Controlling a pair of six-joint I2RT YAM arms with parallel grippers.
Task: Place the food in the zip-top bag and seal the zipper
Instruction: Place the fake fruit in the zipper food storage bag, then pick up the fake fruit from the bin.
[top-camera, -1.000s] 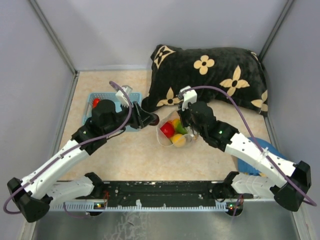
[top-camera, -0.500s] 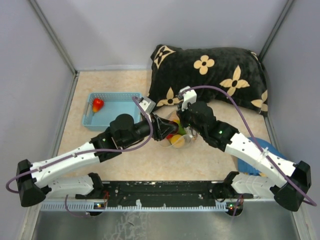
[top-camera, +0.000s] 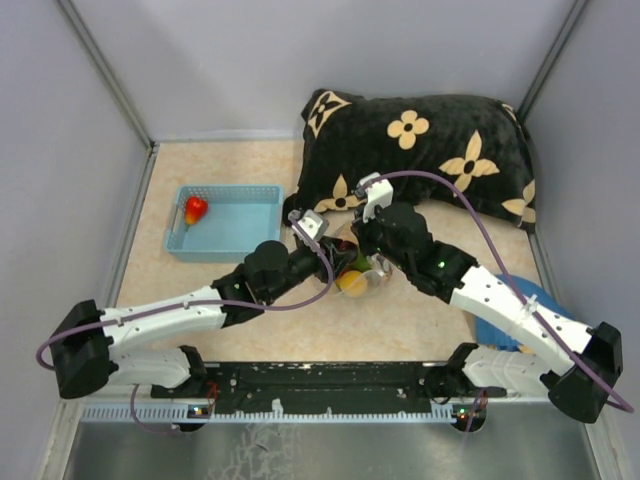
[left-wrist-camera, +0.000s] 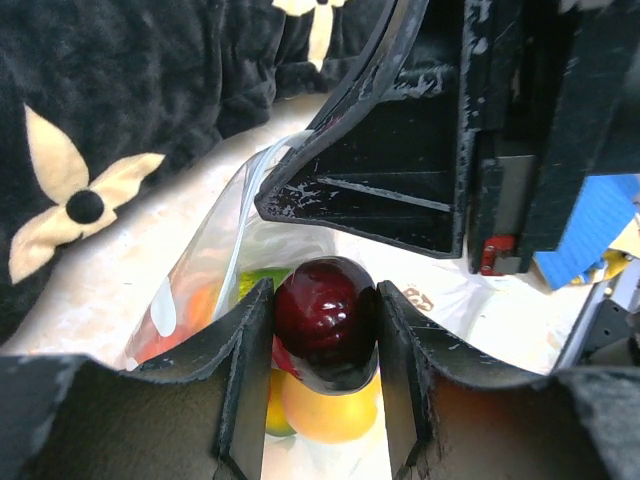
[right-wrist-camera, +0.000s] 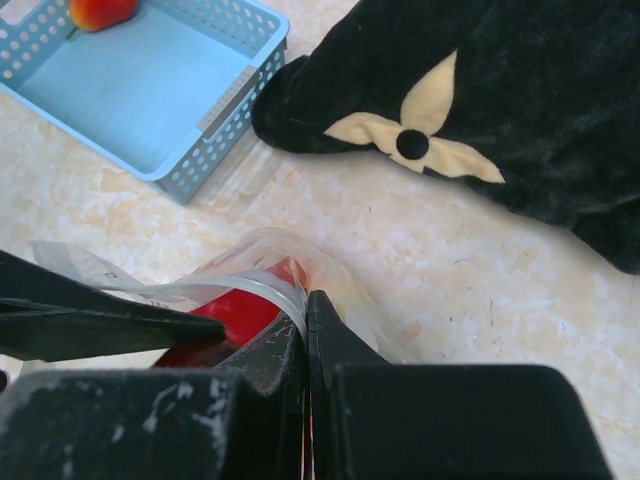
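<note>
My left gripper (left-wrist-camera: 325, 320) is shut on a dark brown toy fruit (left-wrist-camera: 326, 312) and holds it at the open mouth of the clear zip-top bag (left-wrist-camera: 205, 275). Orange (left-wrist-camera: 325, 412), green and red food lies inside the bag below it. My right gripper (right-wrist-camera: 307, 312) is shut on the bag's mouth edge with the zipper strip (right-wrist-camera: 262, 285), holding it up. In the top view both grippers meet at the bag (top-camera: 352, 272) in the middle of the table. A red toy fruit (top-camera: 195, 209) lies in the light blue basket (top-camera: 240, 222).
A black pillow (top-camera: 420, 150) with cream flowers lies right behind the bag. A blue cloth (top-camera: 500, 325) lies under the right arm at the right. Grey walls close in the table on three sides.
My left arm has swung right from the basket to the bag, carrying the dark brown fruit. The right gripper has stayed on the bag's edge.
</note>
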